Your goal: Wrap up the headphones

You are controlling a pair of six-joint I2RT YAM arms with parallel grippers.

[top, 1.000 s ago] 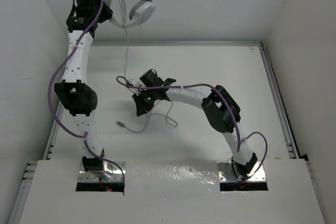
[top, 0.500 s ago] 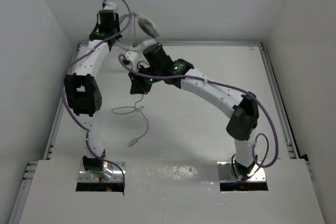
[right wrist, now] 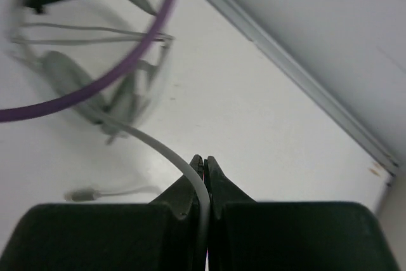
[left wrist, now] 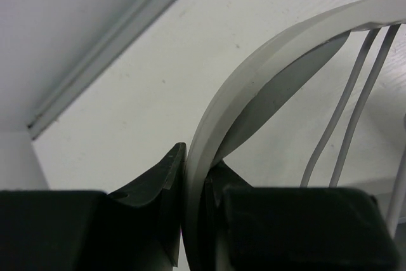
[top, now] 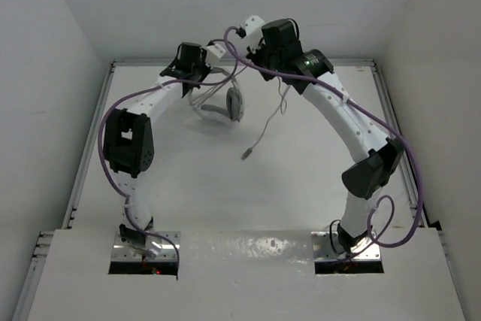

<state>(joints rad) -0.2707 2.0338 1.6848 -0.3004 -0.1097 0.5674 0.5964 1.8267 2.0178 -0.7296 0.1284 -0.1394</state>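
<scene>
The white headphones (top: 233, 101) hang just above the back of the table, ear cups down. My left gripper (top: 197, 73) is shut on their curved headband (left wrist: 254, 87), which runs up between the black fingers (left wrist: 162, 185). Two strands of the thin pale cable (left wrist: 355, 93) cross behind the band. My right gripper (top: 264, 56), high at the back centre, is shut on the cable (right wrist: 158, 147). From there the cable (top: 264, 122) trails down to its small plug (top: 246, 154) over the table. In the right wrist view the headphones (right wrist: 70, 74) are blurred at upper left and the plug (right wrist: 82, 193) is at lower left.
Thick purple arm cables (top: 131, 99) loop along both arms, and one (right wrist: 127, 68) crosses the right wrist view. A metal rail (top: 391, 110) borders the white table (top: 301, 178), with walls close behind and on both sides.
The left arm has swung the headphones from the far back-left down and right toward the centre. The right gripper has risen to the back with the cable, pulling the plug rightward.
</scene>
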